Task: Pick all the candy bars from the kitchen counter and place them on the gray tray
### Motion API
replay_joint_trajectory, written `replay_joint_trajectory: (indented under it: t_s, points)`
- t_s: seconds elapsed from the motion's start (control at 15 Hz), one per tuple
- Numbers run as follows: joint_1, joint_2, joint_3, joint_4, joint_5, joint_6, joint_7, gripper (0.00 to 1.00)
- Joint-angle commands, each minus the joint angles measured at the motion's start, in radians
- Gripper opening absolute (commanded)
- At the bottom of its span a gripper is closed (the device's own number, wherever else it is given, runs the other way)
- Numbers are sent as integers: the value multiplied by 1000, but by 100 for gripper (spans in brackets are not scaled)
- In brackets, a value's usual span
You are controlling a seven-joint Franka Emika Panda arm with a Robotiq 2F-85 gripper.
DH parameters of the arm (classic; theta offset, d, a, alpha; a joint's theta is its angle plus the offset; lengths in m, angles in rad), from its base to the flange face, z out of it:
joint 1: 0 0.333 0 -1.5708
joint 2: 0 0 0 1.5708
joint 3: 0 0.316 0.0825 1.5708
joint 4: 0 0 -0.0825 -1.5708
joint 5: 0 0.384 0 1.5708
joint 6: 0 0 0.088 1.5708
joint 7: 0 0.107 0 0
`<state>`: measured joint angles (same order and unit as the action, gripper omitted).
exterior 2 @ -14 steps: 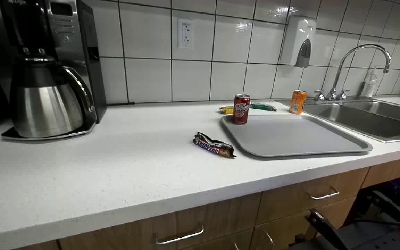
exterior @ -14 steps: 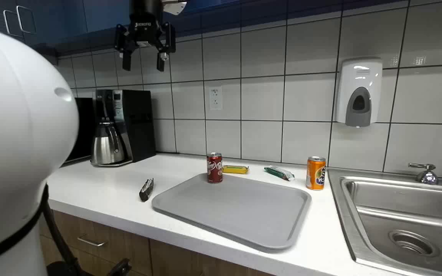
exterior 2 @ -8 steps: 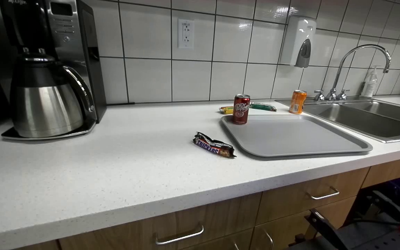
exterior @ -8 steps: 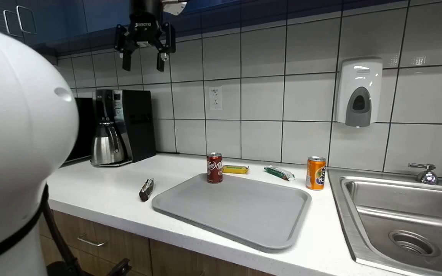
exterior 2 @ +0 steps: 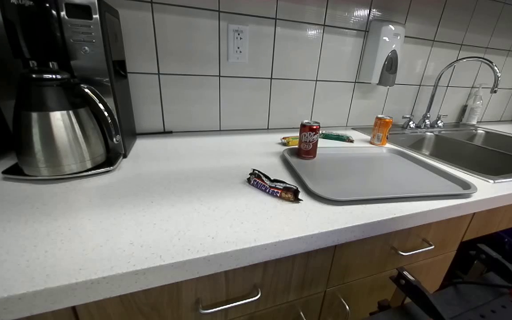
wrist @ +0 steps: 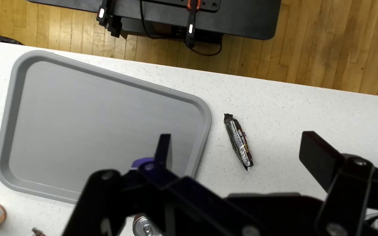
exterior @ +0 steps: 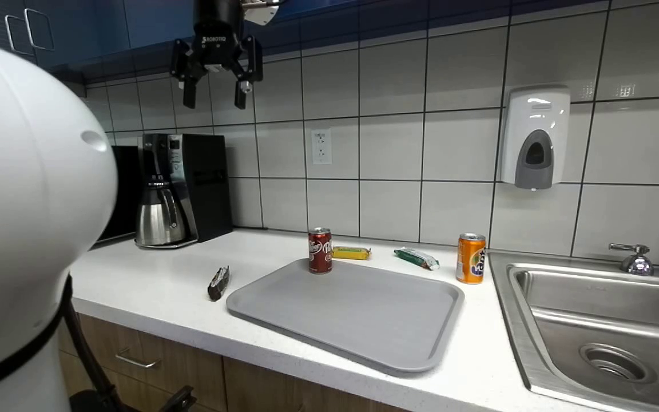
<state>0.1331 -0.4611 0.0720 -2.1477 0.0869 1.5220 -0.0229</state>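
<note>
Black jointed pincer point(exterior: 215, 103): jaws spread wide
Crinkled blackish wrapped candy bar point(wrist: 238, 141): beneath the pincer
Flat gray round-cornered tray point(wrist: 103, 111): lower than the pincer, just beside the bar

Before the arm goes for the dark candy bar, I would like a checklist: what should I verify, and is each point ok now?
1. Fingers open, holding nothing: ok.
2. Dark candy bar apart from the gray tray: ok.
3. Dark candy bar showing between the fingers in the wrist view: ok.
4. Gray tray free of other things: not ok; red can stands on one corner.
5. Room between red can and yellow candy bar: cannot tell; the can partly hides the bar in an exterior view.
</note>
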Motion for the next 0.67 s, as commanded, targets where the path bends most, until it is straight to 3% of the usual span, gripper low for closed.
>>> replay_joint_trajectory:
  t_s: [0.0, 0.6]
  points:
    - [2, -24, 21, -39, -26, 18, -39, 100]
    - [44, -28, 77, -181, -30, 120, -53, 100]
